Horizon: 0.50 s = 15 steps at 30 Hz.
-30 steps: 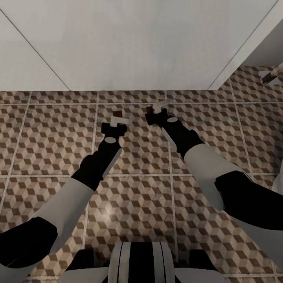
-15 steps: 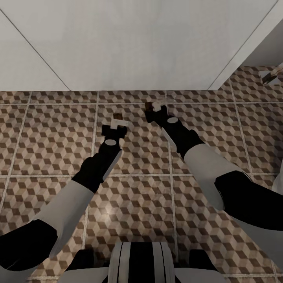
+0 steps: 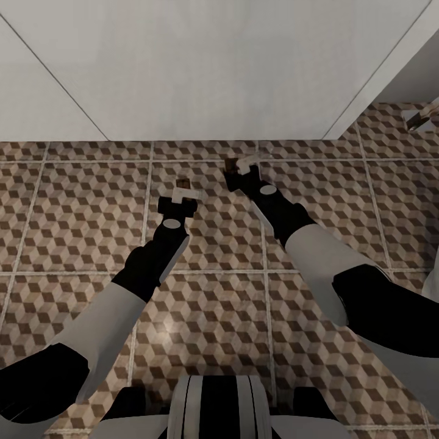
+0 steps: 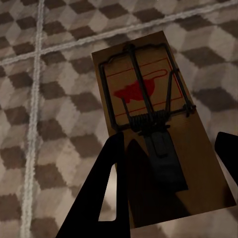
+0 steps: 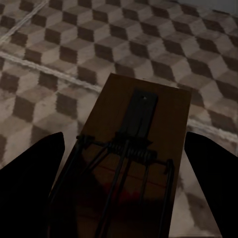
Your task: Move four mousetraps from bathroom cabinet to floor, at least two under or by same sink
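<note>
Both arms reach out over the cube-patterned bathroom floor (image 3: 79, 201). My left gripper (image 3: 181, 194) is shut on a tan mousetrap (image 3: 182, 182), held clear above the tiles. The left wrist view shows this mousetrap (image 4: 148, 114) with its dark wire and red spot, and a dark finger (image 4: 106, 191) along its edge. My right gripper (image 3: 242, 169) is shut on a second mousetrap (image 3: 230, 163), also held above the floor. In the right wrist view that mousetrap (image 5: 136, 148) lies in shadow between the two dark fingers (image 5: 29, 173). The cabinet is out of view.
A broad white surface (image 3: 213, 67) stands just beyond both grippers and meets the tiles along a straight edge. A small metallic fitting (image 3: 421, 117) shows at the far right. My own base (image 3: 216, 405) sits at the near edge of the head view.
The left gripper has drawn back slightly toward me with its mousetrap. The right gripper has shifted a little away from me and turned at the wrist, the trap still in it.
</note>
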Motion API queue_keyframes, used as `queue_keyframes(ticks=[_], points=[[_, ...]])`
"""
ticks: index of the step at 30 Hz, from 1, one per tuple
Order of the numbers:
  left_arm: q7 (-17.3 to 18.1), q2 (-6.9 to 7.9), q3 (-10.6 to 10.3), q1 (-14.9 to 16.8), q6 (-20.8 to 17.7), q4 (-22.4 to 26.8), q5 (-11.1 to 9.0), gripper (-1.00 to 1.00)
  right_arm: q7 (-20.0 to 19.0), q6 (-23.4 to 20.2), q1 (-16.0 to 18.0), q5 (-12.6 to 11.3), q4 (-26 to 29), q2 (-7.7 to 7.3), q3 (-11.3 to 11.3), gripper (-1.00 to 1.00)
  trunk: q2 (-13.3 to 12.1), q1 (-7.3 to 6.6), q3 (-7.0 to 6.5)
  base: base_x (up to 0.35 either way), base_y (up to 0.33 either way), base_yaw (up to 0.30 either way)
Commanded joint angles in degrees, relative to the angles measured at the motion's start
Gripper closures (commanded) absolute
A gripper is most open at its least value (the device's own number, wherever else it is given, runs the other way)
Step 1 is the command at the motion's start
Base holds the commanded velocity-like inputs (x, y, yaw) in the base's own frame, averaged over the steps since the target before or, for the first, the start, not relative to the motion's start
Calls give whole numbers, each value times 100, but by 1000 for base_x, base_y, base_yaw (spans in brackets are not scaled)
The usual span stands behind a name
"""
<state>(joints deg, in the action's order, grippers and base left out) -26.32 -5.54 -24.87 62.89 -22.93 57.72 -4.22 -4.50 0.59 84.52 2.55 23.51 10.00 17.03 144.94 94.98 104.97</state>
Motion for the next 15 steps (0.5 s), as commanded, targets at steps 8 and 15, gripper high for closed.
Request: queue_keyframes(ticks=[8, 15], points=[[-67, 13, -18, -25, -10, 246, -19, 100, -8, 11, 3, 27, -111, 0, 2, 100, 1, -1, 3, 0, 0, 0], [-184, 17, -18, -144, 27, 333, -1, 100, -7, 14, 3, 27, -131, 0, 2, 100, 1, -1, 3, 0, 0, 0]])
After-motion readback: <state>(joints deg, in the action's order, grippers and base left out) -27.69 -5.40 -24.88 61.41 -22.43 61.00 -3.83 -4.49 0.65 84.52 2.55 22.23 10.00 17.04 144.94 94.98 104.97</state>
